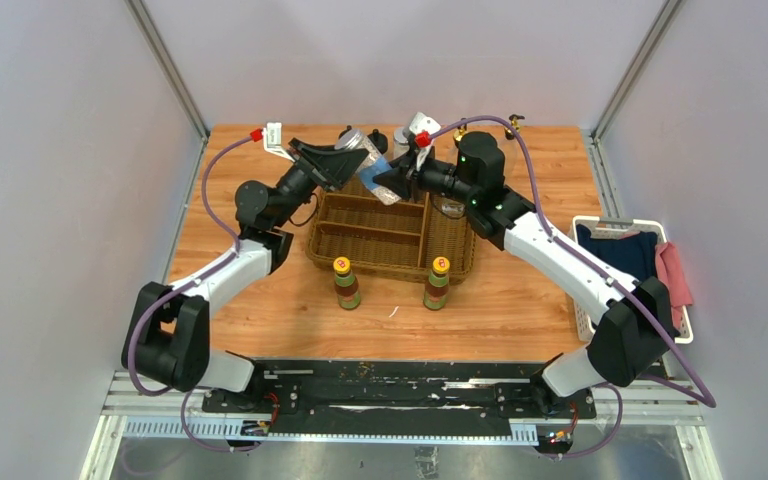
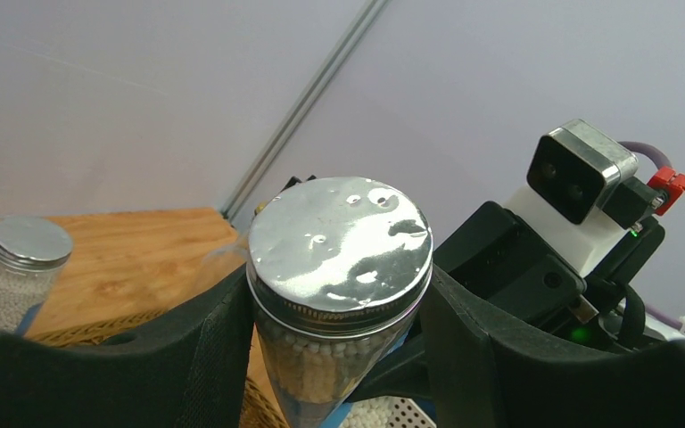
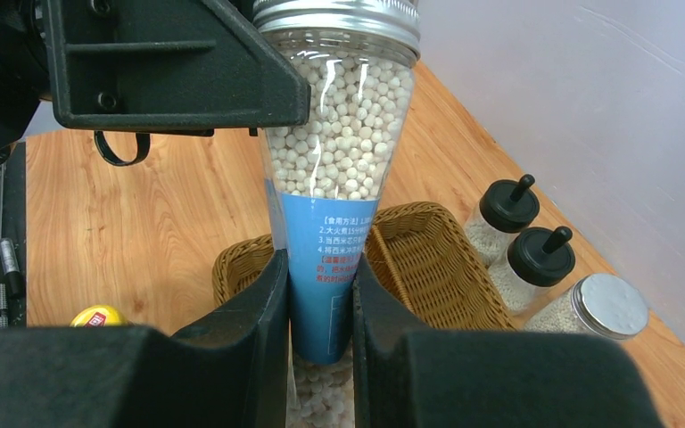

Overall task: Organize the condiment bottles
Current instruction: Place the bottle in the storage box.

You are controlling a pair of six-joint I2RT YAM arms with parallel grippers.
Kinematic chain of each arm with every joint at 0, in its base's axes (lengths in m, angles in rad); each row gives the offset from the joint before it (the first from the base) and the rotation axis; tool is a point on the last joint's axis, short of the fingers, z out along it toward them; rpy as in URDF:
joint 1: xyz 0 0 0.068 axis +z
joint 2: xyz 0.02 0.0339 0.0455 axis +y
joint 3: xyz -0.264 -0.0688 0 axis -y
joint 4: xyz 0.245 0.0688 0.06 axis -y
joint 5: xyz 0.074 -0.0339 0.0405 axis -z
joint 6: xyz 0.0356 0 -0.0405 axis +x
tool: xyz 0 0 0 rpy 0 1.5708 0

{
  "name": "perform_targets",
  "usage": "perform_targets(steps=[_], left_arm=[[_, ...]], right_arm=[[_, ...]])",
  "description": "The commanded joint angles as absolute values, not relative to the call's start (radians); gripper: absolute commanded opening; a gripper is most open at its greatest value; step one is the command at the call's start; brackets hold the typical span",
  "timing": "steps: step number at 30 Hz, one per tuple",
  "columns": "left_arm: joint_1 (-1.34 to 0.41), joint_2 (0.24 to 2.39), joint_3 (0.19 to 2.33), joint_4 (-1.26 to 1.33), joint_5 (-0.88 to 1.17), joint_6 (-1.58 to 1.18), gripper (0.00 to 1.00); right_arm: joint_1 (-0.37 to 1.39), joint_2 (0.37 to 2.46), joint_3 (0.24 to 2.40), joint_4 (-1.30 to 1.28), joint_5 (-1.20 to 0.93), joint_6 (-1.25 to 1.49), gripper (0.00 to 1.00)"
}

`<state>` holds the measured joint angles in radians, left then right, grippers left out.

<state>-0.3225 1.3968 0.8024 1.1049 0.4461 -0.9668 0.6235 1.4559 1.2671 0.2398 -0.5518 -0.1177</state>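
Note:
A clear grey-lidded jar [image 1: 372,160] of white beads with a blue label hangs tilted over the far edge of the wicker basket [image 1: 390,262], held at both ends. My left gripper [image 2: 337,303] is shut on the jar's silver lid [image 2: 339,241]. My right gripper [image 3: 319,276] is shut on its blue-labelled lower end [image 3: 321,259]. Two yellow-capped bottles [image 1: 346,283] [image 1: 437,283] stand upright just in front of the basket. Behind it stand two black-capped bottles [image 3: 508,209] [image 3: 540,259] and a second grey-lidded jar [image 3: 602,308].
The basket [image 3: 428,259] is divided into compartments. A white crate [image 1: 585,225] with dark blue and pink cloths sits at the table's right edge. The back wall and corner posts are close behind the bottles.

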Motion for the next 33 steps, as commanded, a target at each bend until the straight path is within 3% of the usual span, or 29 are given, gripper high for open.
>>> perform_targets(steps=[1, 6, 13, 25, 33], left_arm=[[-0.334, 1.348, 0.837, 1.074, 0.398, -0.873, 0.41], [-0.337, 1.328, 0.853, 1.022, 0.387, -0.822, 0.38], [-0.344, 1.315, 0.878, 0.969, 0.378, -0.777, 0.36], [-0.347, 1.320, 0.919, 0.922, 0.383, -0.744, 0.34], [-0.351, 1.325, 0.928, 0.910, 0.380, -0.727, 0.34]], right_arm=[[0.647, 1.437, 1.282, 0.269, -0.586, -0.101, 0.00], [0.649, 1.436, 1.289, 0.252, -0.579, -0.098, 0.00], [0.651, 1.437, 1.304, 0.224, -0.584, -0.100, 0.14], [0.654, 1.452, 1.331, 0.164, -0.573, -0.122, 0.61], [0.654, 1.454, 1.327, 0.152, -0.556, -0.130, 0.69]])
